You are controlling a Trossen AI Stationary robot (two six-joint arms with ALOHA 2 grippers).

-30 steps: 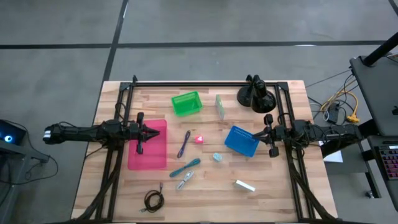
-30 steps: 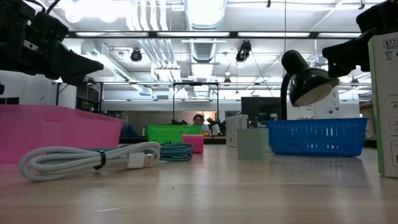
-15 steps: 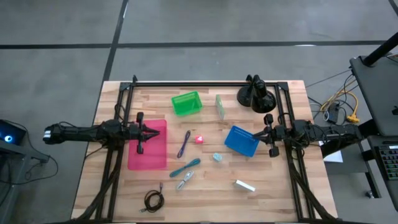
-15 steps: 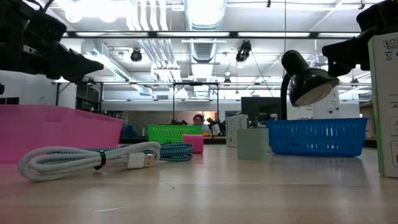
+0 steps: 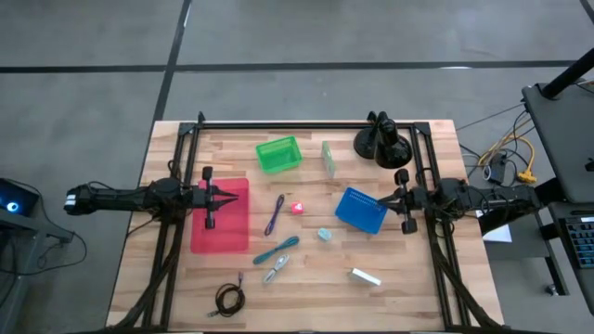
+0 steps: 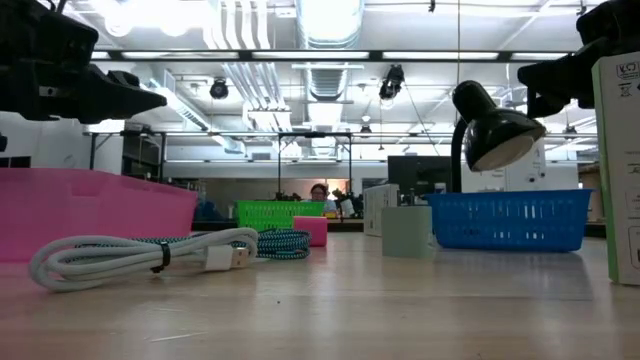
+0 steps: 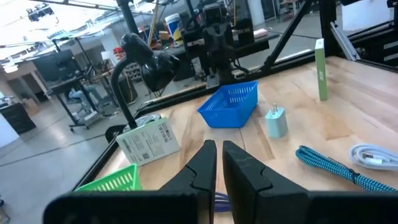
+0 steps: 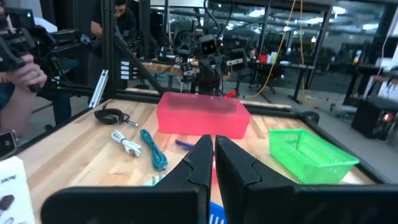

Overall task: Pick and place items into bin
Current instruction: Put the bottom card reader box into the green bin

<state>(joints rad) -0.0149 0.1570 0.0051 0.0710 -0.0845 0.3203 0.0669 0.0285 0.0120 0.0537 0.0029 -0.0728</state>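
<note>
My left gripper (image 5: 234,196) hangs shut above the pink bin (image 5: 221,227), touching nothing; its shut fingers show in the left wrist view (image 7: 217,147). My right gripper (image 5: 387,199) is shut beside the blue basket (image 5: 360,210), clear of it. Lying on the table between the arms are the purple cable (image 5: 275,214), the pink-red piece (image 5: 298,208), the pale blue bit (image 5: 324,235), the teal cable (image 5: 277,250), the silver-white cable (image 5: 275,270), the white bar (image 5: 366,276) and the black coiled cable (image 5: 229,298). The pale green block (image 5: 328,158) stands near the far edge.
A green basket (image 5: 279,154) and a black desk lamp (image 5: 381,141) stand toward the far edge. Black frame rails (image 5: 182,176) run along the left and right sides. A person (image 8: 18,56) stands beyond the table. Bare wood lies along the near edge (image 5: 306,311).
My left gripper has turned slightly in place. Nothing on the table has moved.
</note>
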